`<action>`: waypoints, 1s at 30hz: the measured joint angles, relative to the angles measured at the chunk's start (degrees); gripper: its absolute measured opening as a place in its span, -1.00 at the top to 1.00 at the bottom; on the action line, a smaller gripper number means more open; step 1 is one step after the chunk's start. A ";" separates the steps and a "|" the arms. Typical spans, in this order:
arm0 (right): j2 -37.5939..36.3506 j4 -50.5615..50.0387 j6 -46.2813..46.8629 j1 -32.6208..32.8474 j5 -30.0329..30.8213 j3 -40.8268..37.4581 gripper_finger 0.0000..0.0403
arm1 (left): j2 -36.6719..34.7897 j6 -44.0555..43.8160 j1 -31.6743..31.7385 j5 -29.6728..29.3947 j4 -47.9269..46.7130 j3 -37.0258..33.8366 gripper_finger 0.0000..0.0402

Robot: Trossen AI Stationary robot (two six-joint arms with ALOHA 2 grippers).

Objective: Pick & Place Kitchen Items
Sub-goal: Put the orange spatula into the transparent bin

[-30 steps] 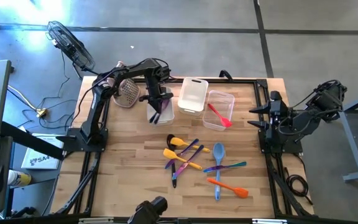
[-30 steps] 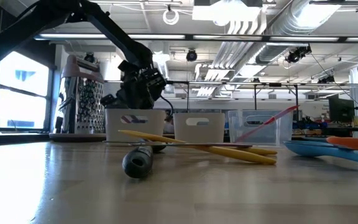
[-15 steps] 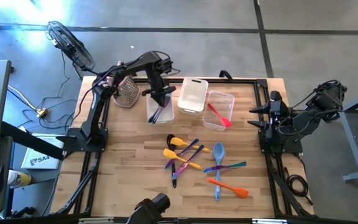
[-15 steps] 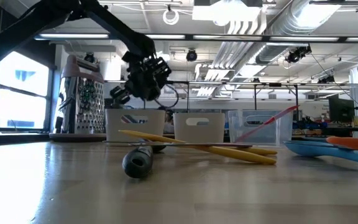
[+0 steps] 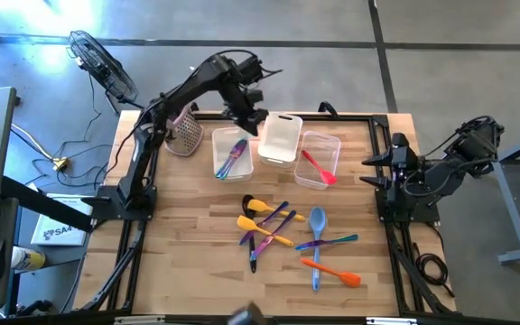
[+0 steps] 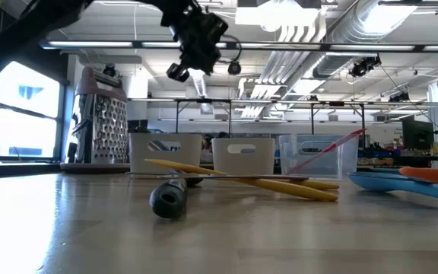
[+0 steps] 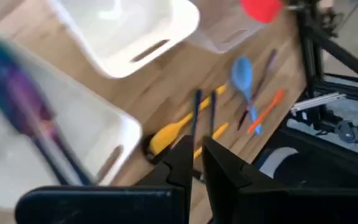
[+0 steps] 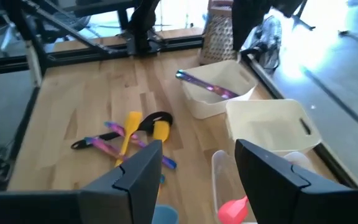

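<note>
Utensils (image 5: pixel 287 236) lie crossed on the table (image 5: pixel 188 262), so you risk lifting 2 together. Left hand (image 5: pixel 253 122) hovers above the tubs (image 5: pixel 280 140), fingers nearly together and empty; right hand (image 5: pixel 375 169) waits half-open at the table's edge.

A pale wooden counter (image 5: pixel 197 262) stands on a grey concrete floor (image 5: pixel 332 23) crossed by dark seams. Beside the counter's far corner a black fan (image 5: pixel 102 65) sits amid trailing cables. Beyond the counter, ceiling ducts (image 6: pixel 318 30) and strip lights hang overhead, with a bright window (image 6: pixel 17 114) to one side.
</note>
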 joint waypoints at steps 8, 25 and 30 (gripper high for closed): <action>0.07 0.01 0.00 0.02 -6.20 -0.02 0.02 | -5.14 -2.16 -12.31 -6.40 -1.18 -0.61 0.85; 0.11 10.33 -6.57 0.03 -6.70 -0.02 0.02 | -7.98 -26.42 -43.75 -25.37 6.06 -0.68 0.85; 1.22 14.54 -6.79 0.02 -14.23 -0.02 0.02 | -7.98 -37.33 -53.05 -34.40 8.91 -0.68 0.85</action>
